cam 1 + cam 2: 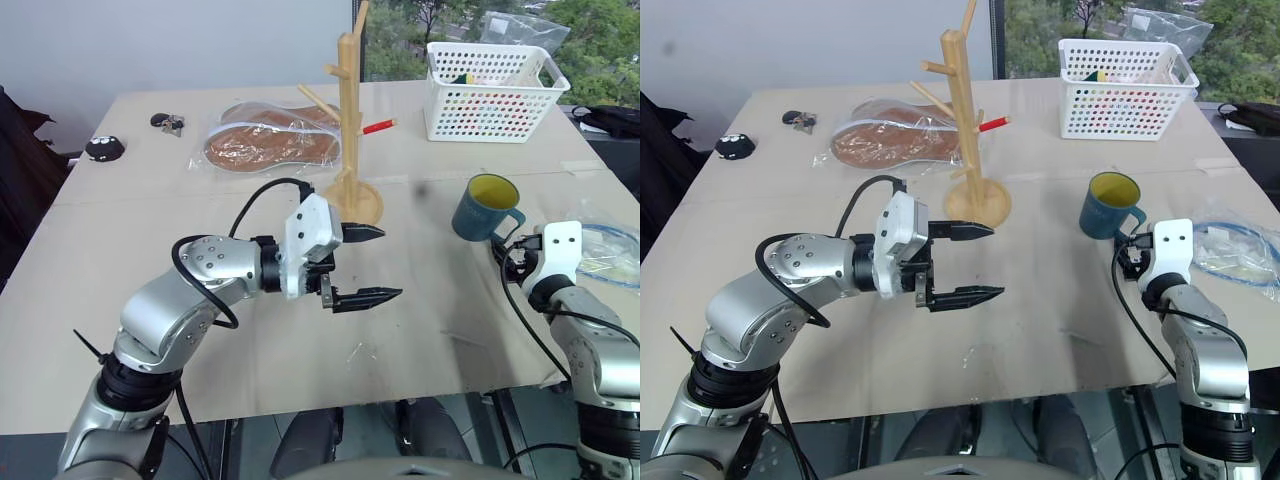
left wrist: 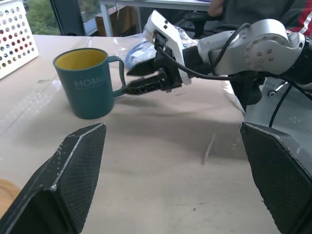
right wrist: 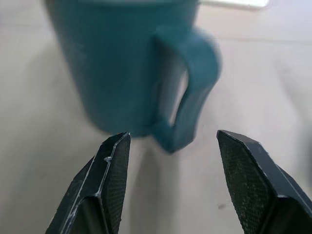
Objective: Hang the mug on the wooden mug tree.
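Mug (image 1: 487,208) sits upright on the bench (image 1: 150,260), yellow inside with nothing visible in it, handle facing the right end effector (image 3: 168,161), whose fingers are spread apart just short of that handle. Left end effector (image 1: 372,264) hangs wide open with nothing in it, near the wooden mug tree (image 1: 349,120). White basket (image 1: 490,90) at the back holds a few small items, can't make them out.
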